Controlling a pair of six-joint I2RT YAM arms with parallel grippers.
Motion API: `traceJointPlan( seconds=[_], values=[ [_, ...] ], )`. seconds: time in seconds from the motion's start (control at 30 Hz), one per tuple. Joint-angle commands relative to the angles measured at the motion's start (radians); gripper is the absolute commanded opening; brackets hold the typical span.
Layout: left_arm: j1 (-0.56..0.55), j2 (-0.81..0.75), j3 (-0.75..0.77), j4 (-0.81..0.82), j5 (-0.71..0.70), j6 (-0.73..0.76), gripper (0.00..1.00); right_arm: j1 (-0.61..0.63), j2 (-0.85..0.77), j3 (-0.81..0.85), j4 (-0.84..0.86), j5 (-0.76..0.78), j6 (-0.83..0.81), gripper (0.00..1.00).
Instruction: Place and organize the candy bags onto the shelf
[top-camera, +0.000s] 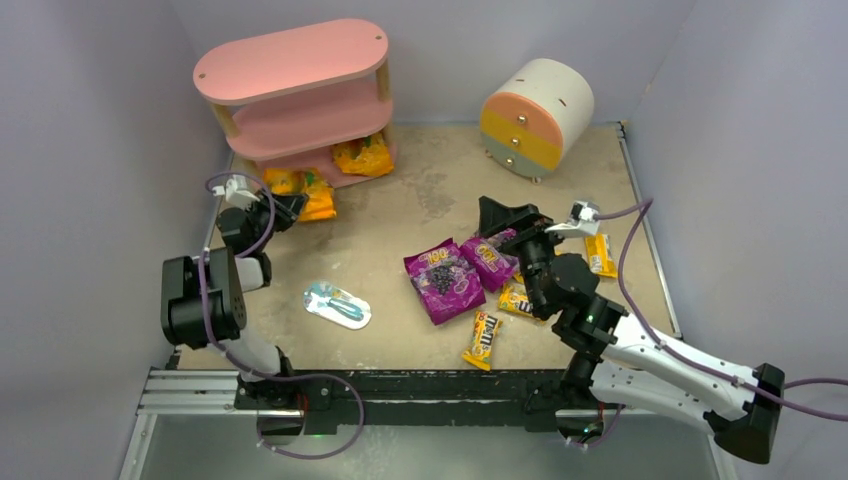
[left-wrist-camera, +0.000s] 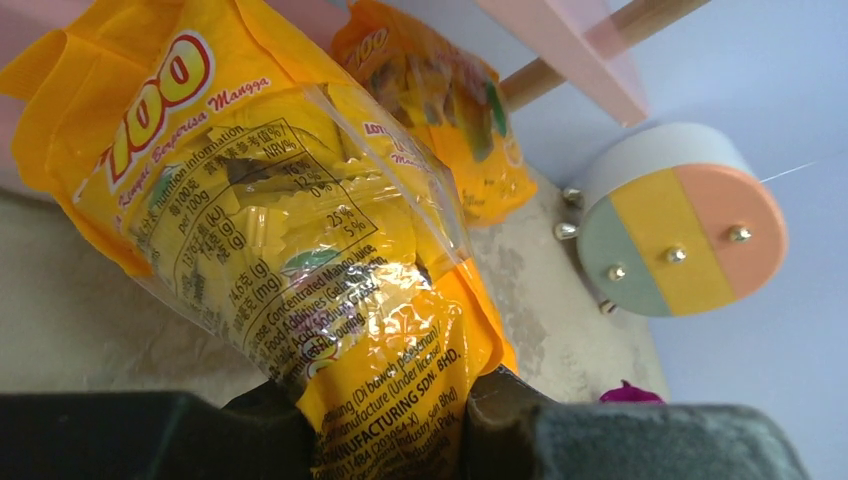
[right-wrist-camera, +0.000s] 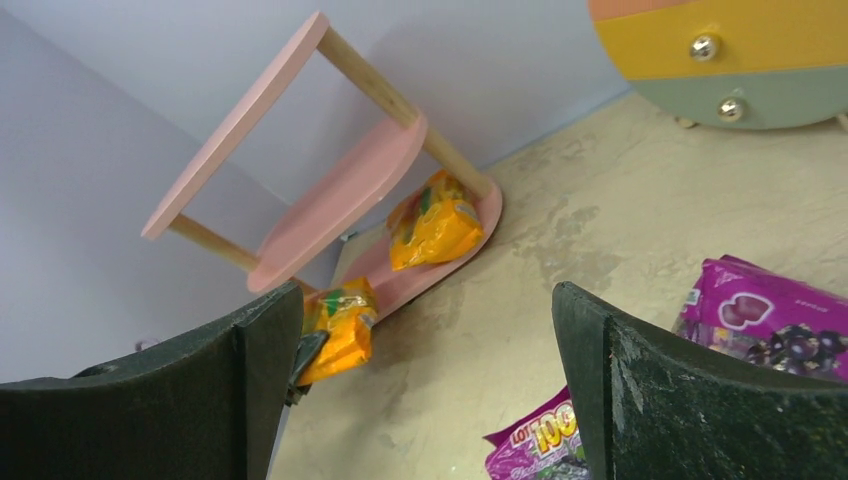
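The mango candy bag (left-wrist-camera: 300, 230) is pinched by its bottom seam in the left gripper (left-wrist-camera: 390, 435), whose jaws stand nearly together on the foil. The rest of the bag stretches ahead of the gripper toward the shelf (top-camera: 290, 60), just short of its bottom tier. We cannot tell whether its far end touches the bench (top-camera: 420, 200). A second mango bag (top-camera: 364, 156) already lies on that tier, ahead and to the gripper's right.

We judge the step in hand to be setting this bag on the shelf. To do it well, we would raise the leading end over the edge of the board and feed it into the free stretch to the left of the other bag. That keeps it clear of the wooden post ahead. We would let go only once the bag's weight rests flat on the tier. Held by one seam, the soft packet may fold or droop on the way.

The left arm is folded at the elbow, with its wrist reaching low toward the shelf. The right arm stretches in from its base. The right gripper (top-camera: 510, 220) is spread wide and holds nothing, and the purple grape bags (top-camera: 443, 280) lie beneath it and to its left.
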Motion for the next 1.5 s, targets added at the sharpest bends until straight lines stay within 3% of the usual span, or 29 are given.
traceJointPlan(
  seconds=[0.0,0.43,0.6,0.9,1.17,1.23,1.47],
  values=[
    [0.046,0.106,0.109,0.437,0.174,-0.142,0.0,-0.004,-0.025,-0.009,0.084,0.097,-0.035,0.94],
    [0.05,0.411,0.238,0.529,0.142,-0.236,0.0,-0.008,-0.047,-0.027,0.114,0.105,-0.007,0.93],
    [0.05,0.479,0.28,0.442,0.112,-0.239,0.01,-0.009,-0.037,-0.028,0.11,0.096,0.022,0.93],
    [0.05,0.468,0.288,0.242,0.006,-0.222,0.34,-0.01,-0.023,-0.034,0.111,0.095,0.048,0.93],
    [0.051,0.455,0.312,0.195,0.009,-0.225,0.51,-0.01,-0.039,-0.034,0.093,0.094,0.042,0.94],
    [0.052,0.432,0.304,0.17,-0.001,-0.222,0.6,-0.01,-0.049,-0.037,0.091,0.096,0.048,0.94],
    [0.052,0.334,0.256,0.052,-0.049,-0.143,0.75,-0.01,-0.062,-0.043,0.081,0.071,0.049,0.95]
  ],
)
